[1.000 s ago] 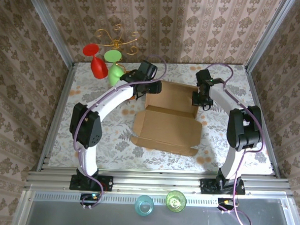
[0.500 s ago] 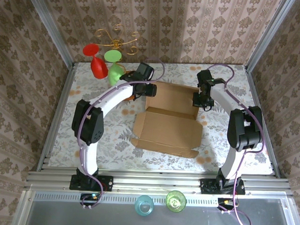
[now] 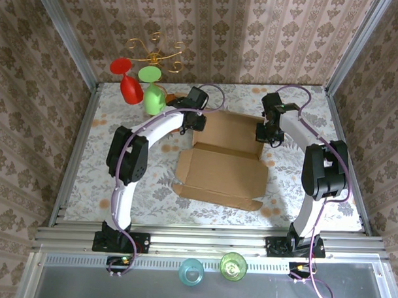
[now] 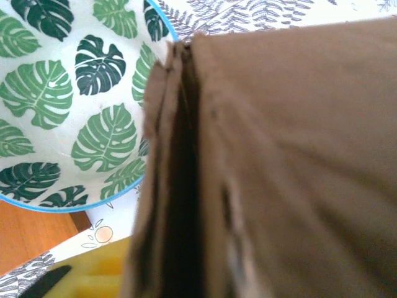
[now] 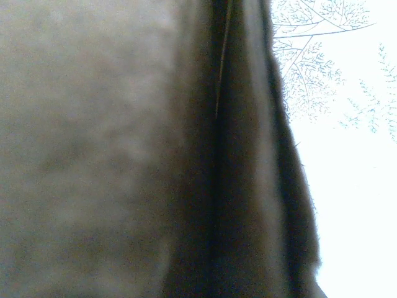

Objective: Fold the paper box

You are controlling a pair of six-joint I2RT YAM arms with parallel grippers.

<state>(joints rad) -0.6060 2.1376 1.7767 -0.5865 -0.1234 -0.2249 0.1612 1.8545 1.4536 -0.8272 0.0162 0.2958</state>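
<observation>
At the centre of the table [image 3: 113, 185] lies the box [image 3: 219, 169], a tan cardboard sheet partly folded. Its flat base spreads toward 6 o'clock, with small flaps at its 5 and 7 o'clock corners, and a panel rises along its 12 o'clock side.

The left claw [image 3: 198, 121] sits at the box's 11 o'clock corner. Whether it is spread or pinching I cannot tell. In the left wrist view the box [image 4: 298, 155] takes the right half, and a doubled cardboard edge runs up the middle. A leaf-print bowl [image 4: 68, 105] with a blue rim lies at 10 o'clock, an orange-brown board [image 4: 31, 233] at 8 o'clock, and something yellow and blurred at 7 o'clock.

The right claw [image 3: 265, 133] is at the box's 2 o'clock edge with its fingers pressed together. Whether cardboard lies between them I cannot tell. In the right wrist view the box [image 5: 93, 155] is blurred, with a dark fold running from 12 to 6 o'clock. Fern-print cloth shows at 3 o'clock.

At the table's 11 o'clock stand a red glass [image 3: 127, 82] and a green glass [image 3: 152, 94], with a gold rack [image 3: 155, 51] behind them. At 6 o'clock, nearer than the arm bases, sit 2 cups: a teal cup [image 3: 191, 272] and a green cup [image 3: 233, 264].
</observation>
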